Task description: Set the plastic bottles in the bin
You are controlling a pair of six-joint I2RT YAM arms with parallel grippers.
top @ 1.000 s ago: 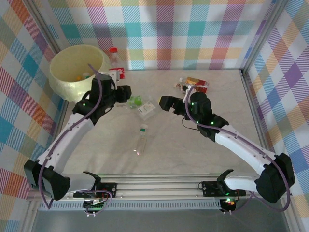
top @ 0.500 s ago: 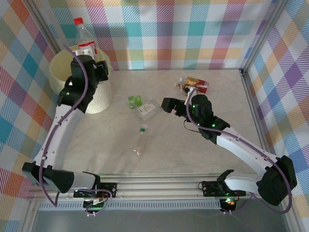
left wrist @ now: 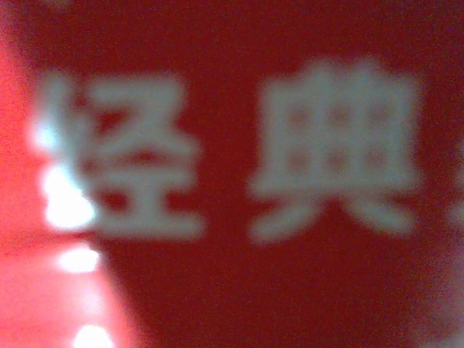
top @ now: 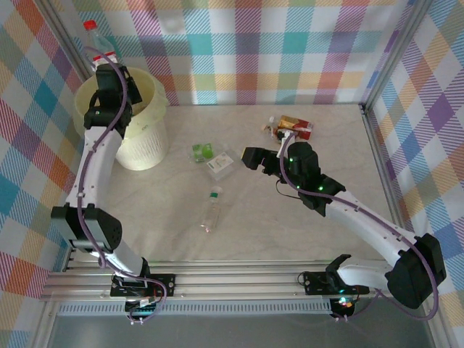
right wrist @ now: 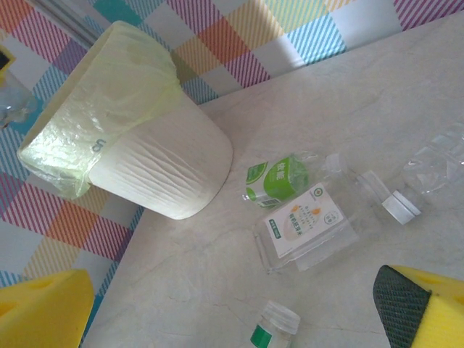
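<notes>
My left gripper (top: 107,71) is raised over the far-left rim of the bin (top: 143,148), a round pale-yellow wastebasket with a ribbed white body (right wrist: 170,170). It is shut on a red-capped clear bottle (top: 94,38), whose red label with white characters (left wrist: 232,167) fills the left wrist view. My right gripper (top: 250,156) hovers open at mid-table, its yellow fingers (right wrist: 43,308) framing loose plastic bottles. These are a green-labelled one (top: 202,151) (right wrist: 279,180), a white-labelled one (top: 220,164) (right wrist: 304,221) and a slim green-banded one (top: 211,209) (right wrist: 274,326).
More bottles with red and orange labels (top: 291,127) lie at the back right, behind the right gripper. A clear white-capped bottle (right wrist: 428,174) lies at the right of the right wrist view. Checked walls enclose the table on three sides.
My left arm has swung up and to the left, carrying the red-capped bottle from beside the bin's right rim to above its far-left rim. The right arm has barely moved.
</notes>
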